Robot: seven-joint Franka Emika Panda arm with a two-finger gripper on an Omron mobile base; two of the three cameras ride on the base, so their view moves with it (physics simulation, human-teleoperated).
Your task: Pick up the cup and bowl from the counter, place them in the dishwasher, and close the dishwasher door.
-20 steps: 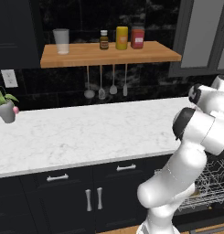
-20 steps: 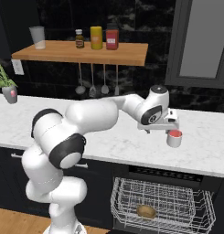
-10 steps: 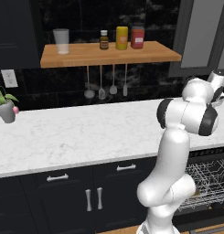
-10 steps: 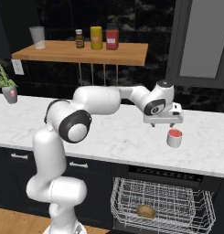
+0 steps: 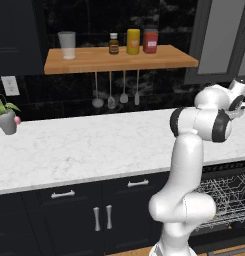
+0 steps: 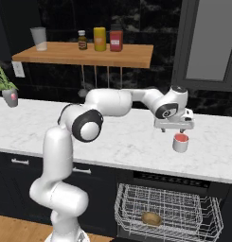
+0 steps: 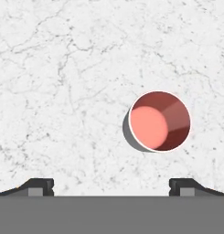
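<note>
The claw (image 6: 174, 128) is hanging released over the table (image 6: 122, 142), its fingers (image 7: 38, 186) spread wide and gripping nothing. Right below it, the cup (image 6: 180, 142) is standing upright on the marble, showing its red-pink inside; in the hand view the cup (image 7: 160, 121) is sitting ahead of the two finger tips, off toward the right one, clear of both. Under the claw and nearer the base, the dishwasher (image 6: 167, 208) is standing open beneath the table edge, with its wire rack (image 6: 165, 208) pulled out and a brown rounded thing (image 6: 151, 219) lying in it; what that thing is cannot be told. From the left side the rack (image 5: 226, 200) is showing below the arm's elbow. Beyond the claw, against the dark wall, utensils (image 5: 116, 92) are hanging under a wooden shelf (image 5: 119, 59). The shelf is carrying a tumbler (image 5: 67, 45), a small bottle (image 5: 113, 43), a yellow jar (image 5: 133, 41) and a red jar (image 5: 150, 40). Far off to the claw's left, a potted plant (image 5: 6, 117) is standing at the table's far end.
</note>
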